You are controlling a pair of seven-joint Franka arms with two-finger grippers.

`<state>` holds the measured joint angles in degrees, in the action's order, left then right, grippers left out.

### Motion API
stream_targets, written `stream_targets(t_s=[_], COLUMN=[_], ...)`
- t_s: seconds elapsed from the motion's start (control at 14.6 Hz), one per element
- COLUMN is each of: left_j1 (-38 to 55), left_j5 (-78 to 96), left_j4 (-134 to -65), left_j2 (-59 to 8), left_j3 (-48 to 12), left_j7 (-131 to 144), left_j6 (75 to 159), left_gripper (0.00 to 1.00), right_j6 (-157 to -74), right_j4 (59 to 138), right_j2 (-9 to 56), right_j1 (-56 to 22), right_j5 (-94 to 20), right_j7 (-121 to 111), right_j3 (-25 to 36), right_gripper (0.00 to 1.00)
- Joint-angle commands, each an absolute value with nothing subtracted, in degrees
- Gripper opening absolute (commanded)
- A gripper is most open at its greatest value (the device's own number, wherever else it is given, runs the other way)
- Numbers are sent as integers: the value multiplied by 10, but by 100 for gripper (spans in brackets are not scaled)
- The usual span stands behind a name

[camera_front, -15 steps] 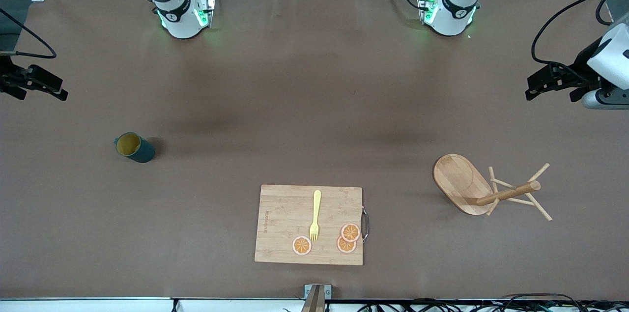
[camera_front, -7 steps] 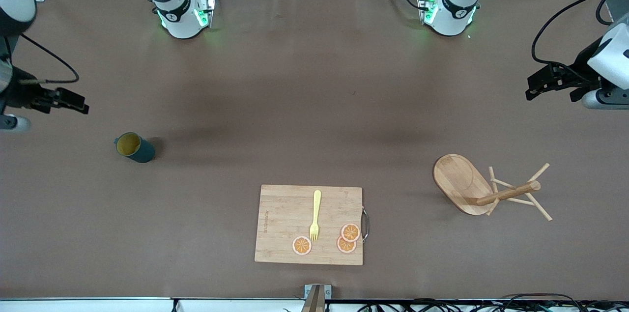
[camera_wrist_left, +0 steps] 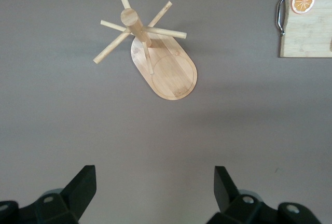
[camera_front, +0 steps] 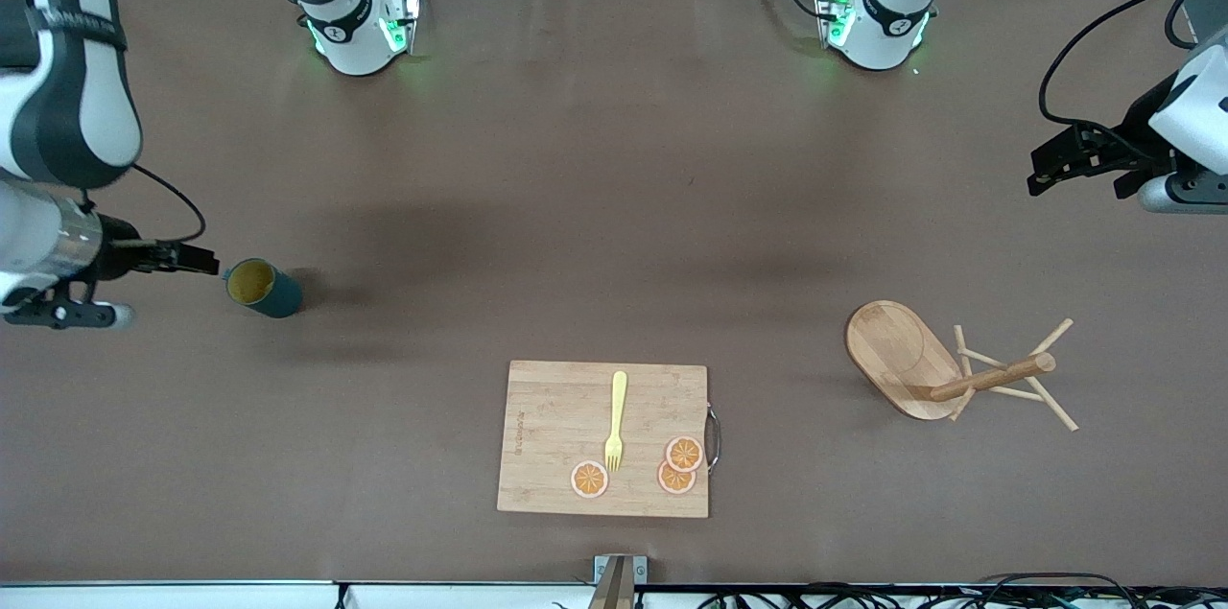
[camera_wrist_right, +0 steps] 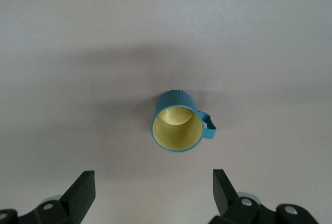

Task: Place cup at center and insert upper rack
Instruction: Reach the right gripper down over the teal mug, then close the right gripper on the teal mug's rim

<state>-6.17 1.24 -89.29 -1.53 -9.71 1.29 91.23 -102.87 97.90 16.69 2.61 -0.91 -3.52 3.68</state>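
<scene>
Right gripper (camera_front: 206, 260) up in the air at the right arm's end of the bench (camera_front: 595, 206), fingers (camera_wrist_right: 83, 190) spread wide and empty, tips just short of the cup (camera_front: 261, 289). Cup upright on the bench, mustard inside showing, handle (camera_wrist_right: 206, 125) turned along the line between the fingers, ahead of the tips and not yet between them. Left gripper (camera_front: 1084, 170) waiting over the left arm's end, fingers (camera_wrist_left: 80, 190) likewise wide apart and holding nothing, with the upper rack (camera_front: 950, 371) ahead of them, standing upright on the bench: oval base flat, post standing straight up, pegs splayed. Likely risks: a descent begun too early, clipping the rim with one finger and knocking the cup over or skidding it away; a closure across the handle, twisting the cup in the grip; a grab at the rack by a thin peg, letting it swing or slip rather than stay upright. Cutting board (camera_front: 602, 438) with yellow fork (camera_front: 615, 421) and orange slices (camera_front: 676, 467) well clear of both pairs of fingers. Faint printing along one edge of the board, too small to read; no lettering legible on the cup.
</scene>
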Motion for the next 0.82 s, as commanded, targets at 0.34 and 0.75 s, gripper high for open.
stream_targets(t_s=[0.34,0.75], left_j1=[-64,-63], left_j5=[7,7], left_j4=[-890,-890], left_j2=[-10,-9], left_j3=[-99,-100], left_j7=[10,12], left_j6=[903,903], left_gripper=[100,100], right_j6=[-1193,-1197], right_j4=[1106,1119], right_j2=[207,214], right_j1=[33,19], right_j5=[-15,-15], right_j7=[-33,-23], right_j3=[33,33], right_gripper=[100,100])
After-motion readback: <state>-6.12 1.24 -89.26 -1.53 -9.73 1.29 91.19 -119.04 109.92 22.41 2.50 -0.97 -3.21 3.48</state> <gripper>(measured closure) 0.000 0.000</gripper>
